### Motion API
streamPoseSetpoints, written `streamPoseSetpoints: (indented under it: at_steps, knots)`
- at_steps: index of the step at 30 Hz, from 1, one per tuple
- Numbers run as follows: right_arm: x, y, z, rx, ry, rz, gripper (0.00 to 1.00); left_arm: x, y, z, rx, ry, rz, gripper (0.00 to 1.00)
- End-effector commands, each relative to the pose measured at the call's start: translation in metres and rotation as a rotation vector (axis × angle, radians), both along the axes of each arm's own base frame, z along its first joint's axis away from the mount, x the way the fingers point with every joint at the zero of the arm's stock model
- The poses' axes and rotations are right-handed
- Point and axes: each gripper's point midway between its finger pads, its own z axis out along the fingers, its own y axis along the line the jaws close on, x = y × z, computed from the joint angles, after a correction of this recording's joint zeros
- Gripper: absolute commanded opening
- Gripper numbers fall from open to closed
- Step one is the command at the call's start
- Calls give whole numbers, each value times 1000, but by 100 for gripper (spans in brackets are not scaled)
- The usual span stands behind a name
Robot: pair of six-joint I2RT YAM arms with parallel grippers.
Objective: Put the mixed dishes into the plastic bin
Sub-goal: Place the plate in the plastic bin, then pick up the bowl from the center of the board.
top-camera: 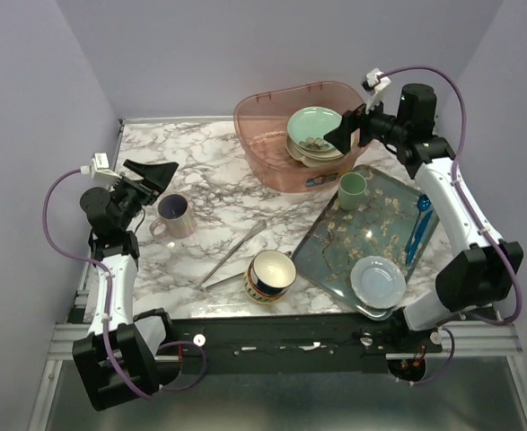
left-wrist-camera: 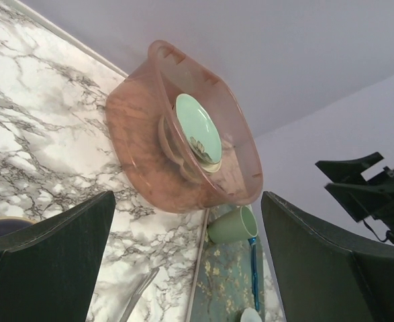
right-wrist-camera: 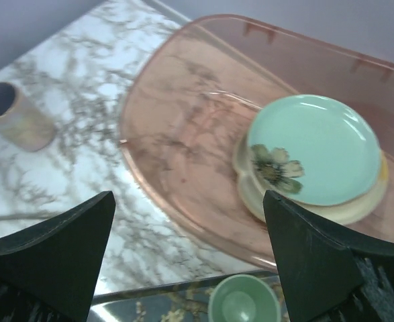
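Bin (top-camera: 276, 172), set crosswise, holds mint plate (top-camera: 315, 124) face-up atop cream plate (top-camera: 310, 155); left gripper (top-camera: 155, 171) and right gripper (top-camera: 342, 133) gape empty.

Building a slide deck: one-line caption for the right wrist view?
Open right gripper above the pink plastic bin, a mint-green plate stacked on cream dishes inside.

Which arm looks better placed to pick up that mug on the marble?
Left. The left gripper is open well above the mug; the right gripper hangs over the pink bin, farther away.
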Motion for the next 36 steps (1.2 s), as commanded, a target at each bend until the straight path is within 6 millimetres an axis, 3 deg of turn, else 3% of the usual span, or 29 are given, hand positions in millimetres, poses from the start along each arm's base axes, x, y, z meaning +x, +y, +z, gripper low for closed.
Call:
streamPoseSetpoints:
  at_steps: [1,3,9,14,20,36]
  knots:
    - [-75,29,23,76,-66,309,100,-12,-5,21,122,-84,-31,99]
    - [-99,30,24,90,-69,347,99,-16,-11,23,143,-91,-49,99]
    - [-140,21,24,69,-113,344,100,-30,-38,35,275,-159,-125,99]
    - [-158,14,17,40,-165,333,100,-42,-59,34,352,-165,-183,99]
    - [-164,4,1,67,-178,305,100,-63,-81,29,424,-186,-233,99]
    - [-163,-1,-9,89,-140,305,100,-105,-129,-4,519,-33,-348,98]
